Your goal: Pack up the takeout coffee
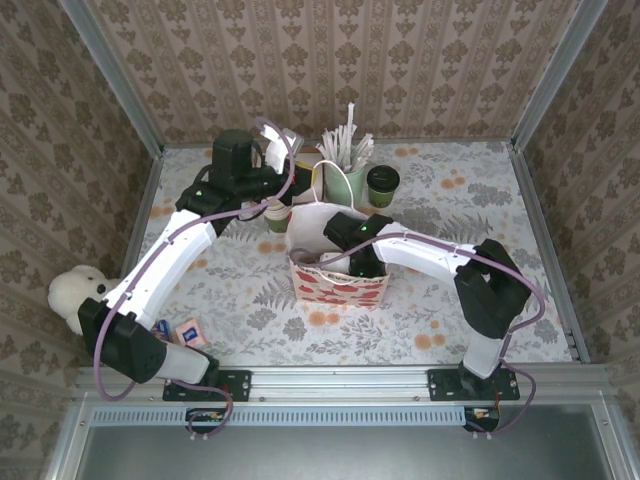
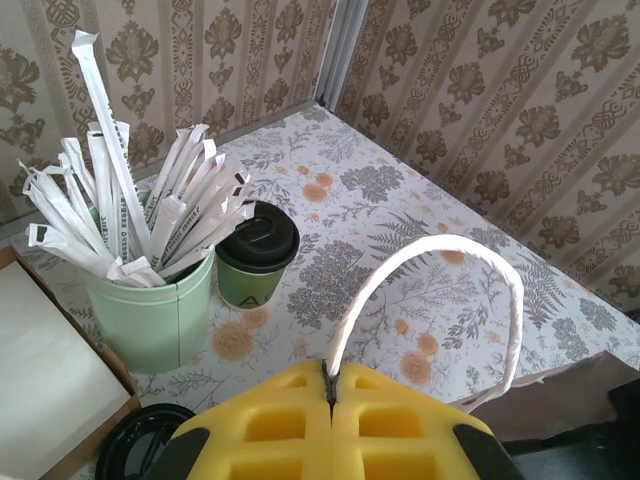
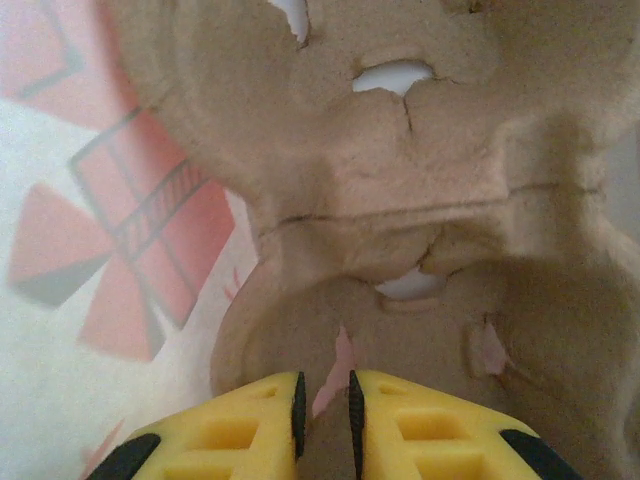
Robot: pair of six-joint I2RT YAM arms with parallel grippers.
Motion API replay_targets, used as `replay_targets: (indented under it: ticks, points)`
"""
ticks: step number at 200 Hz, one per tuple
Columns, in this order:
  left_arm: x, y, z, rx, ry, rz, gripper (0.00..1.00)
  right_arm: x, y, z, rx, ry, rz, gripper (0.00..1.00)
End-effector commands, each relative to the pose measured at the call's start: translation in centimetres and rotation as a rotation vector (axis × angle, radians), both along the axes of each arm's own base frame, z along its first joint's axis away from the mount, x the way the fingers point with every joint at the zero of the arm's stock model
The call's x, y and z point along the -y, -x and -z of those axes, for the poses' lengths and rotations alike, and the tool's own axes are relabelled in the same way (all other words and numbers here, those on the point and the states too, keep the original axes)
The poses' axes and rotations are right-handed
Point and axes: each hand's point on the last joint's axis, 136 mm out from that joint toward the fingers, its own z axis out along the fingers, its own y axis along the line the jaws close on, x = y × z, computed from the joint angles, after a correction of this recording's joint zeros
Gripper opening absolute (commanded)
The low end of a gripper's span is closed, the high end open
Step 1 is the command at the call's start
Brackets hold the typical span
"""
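The takeout coffee (image 1: 382, 183), a dark green cup with a black lid (image 2: 257, 252), stands on the table behind the bag, beside the mint cup of straws. My left gripper (image 2: 331, 378) is shut on the white cord handle (image 2: 430, 250) of the paper bag (image 1: 340, 288) and holds it up over the bag's back edge. My right gripper (image 3: 326, 385) reaches down inside the bag. Its jaws are open to a narrow gap above the brown pulp cup carrier (image 3: 400, 200) that lies in there.
The mint cup of wrapped straws (image 2: 150, 310) is left of the coffee. A box of white napkins (image 2: 50, 360) and a round black lid (image 2: 135, 445) sit near my left gripper. A white plush toy (image 1: 75, 295) and small packets (image 1: 185, 332) lie front left.
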Motion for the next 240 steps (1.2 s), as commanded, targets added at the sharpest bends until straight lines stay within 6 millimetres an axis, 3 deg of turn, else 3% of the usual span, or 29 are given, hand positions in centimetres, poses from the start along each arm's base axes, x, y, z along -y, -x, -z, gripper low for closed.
replay_targets:
  ticks: [1,21,52,91,111,136,175,205,240]
  points:
    - [0.0,-0.1,-1.5,0.034,0.018,0.017,0.00,0.0,-0.9,0.7,0.025,0.014,0.021,0.22]
    - [0.1,-0.1,-1.4,0.030,0.018,0.019,0.00,-0.1,-1.4,0.2,0.053,0.009,0.020,0.22]
    - [0.1,-0.1,-1.4,0.031,0.019,0.020,0.00,-1.1,-0.9,-2.5,0.035,-0.062,-0.009,0.23]
    - [0.1,-0.1,-1.2,0.027,0.016,0.019,0.00,-3.9,0.3,-4.6,-0.016,-0.235,-0.017,0.23]
    - [0.1,-0.2,-1.1,0.026,0.016,0.020,0.00,-5.0,1.0,-3.5,-0.085,-0.281,-0.002,0.23]
    - [0.1,-0.2,-1.0,0.022,0.013,0.019,0.00,-4.2,1.2,0.3,-0.146,-0.190,0.026,0.23]
    - [0.1,-0.1,-0.9,0.020,0.011,0.019,0.00,-3.1,-1.4,2.3,-0.024,-0.099,0.070,0.23]
    - [0.1,-0.1,-0.8,0.018,0.011,0.020,0.00,-3.3,-2.3,0.7,0.034,-0.115,0.058,0.24]
    - [0.1,-0.1,-0.9,0.023,0.013,0.021,0.00,-4.4,-1.1,-3.6,0.016,-0.220,0.008,0.26]
